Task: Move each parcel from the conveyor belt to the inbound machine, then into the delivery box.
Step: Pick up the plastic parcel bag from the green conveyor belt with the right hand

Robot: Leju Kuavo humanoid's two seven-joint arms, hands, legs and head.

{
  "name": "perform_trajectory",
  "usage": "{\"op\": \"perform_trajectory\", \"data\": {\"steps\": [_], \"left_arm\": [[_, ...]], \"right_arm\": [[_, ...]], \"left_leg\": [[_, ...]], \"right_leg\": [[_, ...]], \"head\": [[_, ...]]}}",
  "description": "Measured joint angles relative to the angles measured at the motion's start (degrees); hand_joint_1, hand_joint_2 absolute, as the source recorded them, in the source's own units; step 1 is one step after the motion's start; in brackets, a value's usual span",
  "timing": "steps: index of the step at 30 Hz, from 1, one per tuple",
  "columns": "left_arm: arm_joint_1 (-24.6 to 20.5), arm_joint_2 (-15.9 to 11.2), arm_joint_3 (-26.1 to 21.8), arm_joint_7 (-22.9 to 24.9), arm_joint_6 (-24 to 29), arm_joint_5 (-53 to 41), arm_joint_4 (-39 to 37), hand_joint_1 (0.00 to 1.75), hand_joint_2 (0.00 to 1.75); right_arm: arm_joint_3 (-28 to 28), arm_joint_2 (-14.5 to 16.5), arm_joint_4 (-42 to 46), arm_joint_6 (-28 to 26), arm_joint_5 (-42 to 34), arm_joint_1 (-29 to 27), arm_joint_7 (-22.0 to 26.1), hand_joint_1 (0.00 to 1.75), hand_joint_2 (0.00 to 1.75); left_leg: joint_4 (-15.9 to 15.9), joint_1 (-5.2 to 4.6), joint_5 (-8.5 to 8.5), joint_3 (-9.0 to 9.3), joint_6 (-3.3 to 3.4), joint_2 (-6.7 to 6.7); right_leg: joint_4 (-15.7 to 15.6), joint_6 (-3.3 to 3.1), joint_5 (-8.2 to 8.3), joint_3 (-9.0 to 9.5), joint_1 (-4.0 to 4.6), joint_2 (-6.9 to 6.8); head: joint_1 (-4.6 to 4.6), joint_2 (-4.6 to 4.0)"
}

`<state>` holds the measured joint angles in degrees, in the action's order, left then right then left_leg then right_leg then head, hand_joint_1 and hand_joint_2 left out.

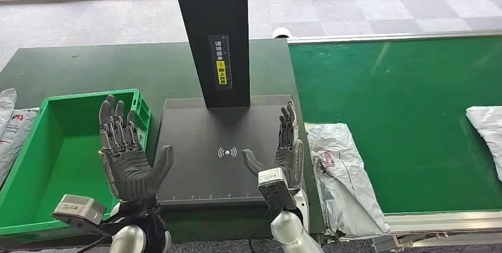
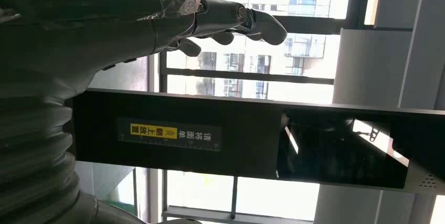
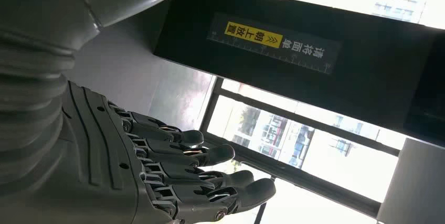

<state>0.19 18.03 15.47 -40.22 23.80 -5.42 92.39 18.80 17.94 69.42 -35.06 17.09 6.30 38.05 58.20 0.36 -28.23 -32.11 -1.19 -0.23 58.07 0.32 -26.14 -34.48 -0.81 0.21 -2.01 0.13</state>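
Note:
A white plastic parcel (image 1: 342, 170) lies on the near left corner of the green conveyor belt (image 1: 402, 105), right beside the inbound machine's black platform (image 1: 219, 146). Another white parcel (image 1: 488, 131) lies at the belt's right edge. My left hand (image 1: 125, 152) is raised, open and empty, between the green delivery box (image 1: 44, 158) and the platform. My right hand (image 1: 285, 155) is raised, open and empty, at the platform's right edge, just left of the near parcel. In the wrist views the left hand (image 2: 105, 19) and right hand (image 3: 131, 166) hold nothing.
The machine's black post (image 1: 214, 34) with a yellow label rises from the back of the platform. White parcels (image 1: 10, 125) lie on the table left of the delivery box. The box is empty inside.

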Motion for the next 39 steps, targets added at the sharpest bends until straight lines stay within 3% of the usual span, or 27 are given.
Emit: {"op": "perform_trajectory", "data": {"steps": [24,33,39], "left_arm": [[0.0,0.0,-0.1,0.0,-0.4,-0.3,-0.4,0.0,1.75],[0.4,0.1,-1.5,0.0,-0.4,0.8,0.1,0.0,1.75],[0.7,0.2,-2.5,0.0,-0.8,1.3,1.0,0.0,1.75]], "right_arm": [[-3.1,0.2,0.0,-0.6,0.9,-0.5,-0.2,0.0,1.75],[-8.0,0.2,-0.3,-4.4,15.4,-1.3,-6.1,0.0,1.75],[-14.6,0.2,-0.1,-5.1,19.3,-2.8,-7.2,0.0,1.75]], "left_leg": [[0.0,0.0,0.0,0.0,0.0,0.0],[0.0,0.0,0.0,0.0,0.0,-0.01],[0.0,-0.01,-0.02,0.0,0.03,-0.01]], "right_leg": [[0.0,0.0,0.0,0.0,0.0,0.0],[0.0,0.0,0.0,-0.01,0.0,0.0],[0.0,0.01,0.0,-0.01,-0.04,-0.01]], "head": [[0.0,0.0],[0.0,0.0],[0.0,0.0]]}}
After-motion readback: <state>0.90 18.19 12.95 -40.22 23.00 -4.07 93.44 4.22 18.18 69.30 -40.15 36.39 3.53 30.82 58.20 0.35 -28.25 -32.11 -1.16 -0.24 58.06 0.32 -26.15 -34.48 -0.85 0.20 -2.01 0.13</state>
